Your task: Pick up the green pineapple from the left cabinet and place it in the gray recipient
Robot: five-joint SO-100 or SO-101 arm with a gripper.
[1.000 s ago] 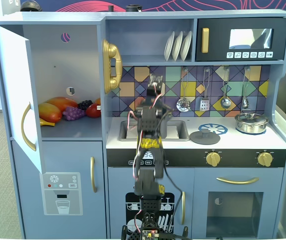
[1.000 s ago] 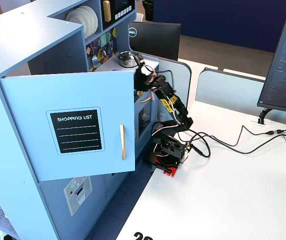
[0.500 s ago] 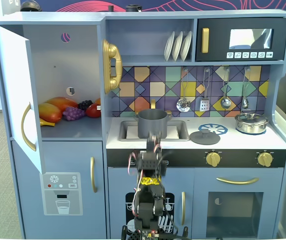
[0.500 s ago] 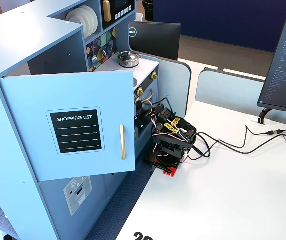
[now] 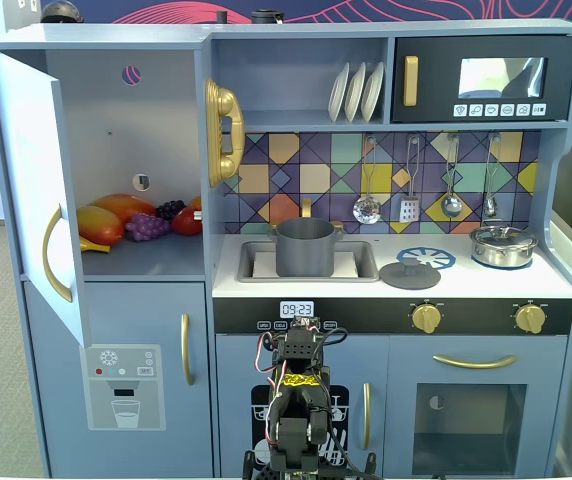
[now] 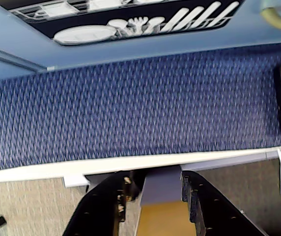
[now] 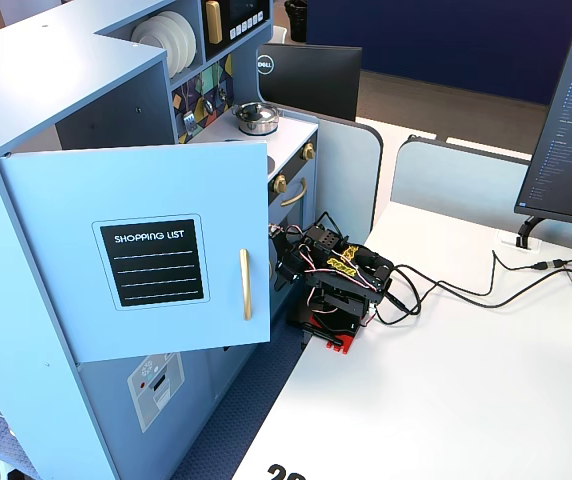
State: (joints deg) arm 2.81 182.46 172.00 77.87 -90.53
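The left cabinet (image 5: 156,120) stands open, its door (image 5: 32,180) swung out to the left. On its shelf lie orange-yellow fruits (image 5: 103,220), a purple grape bunch (image 5: 147,227) and a red fruit (image 5: 188,220). No green pineapple shows; it is hidden or out of view. The gray recipient (image 5: 304,248) stands upright in the sink. My arm (image 5: 298,400) is folded low in front of the kitchen, far from both. In the wrist view my gripper (image 6: 154,178) points down over the table edge, jaws apart and holding nothing.
A flat gray lid (image 5: 410,274) and a shiny silver lidded pot (image 5: 502,245) sit on the counter right of the sink. The open door (image 7: 146,250) juts toward the white table (image 7: 466,400). Cables (image 7: 446,295) trail from the arm. A monitor (image 7: 566,130) stands at right.
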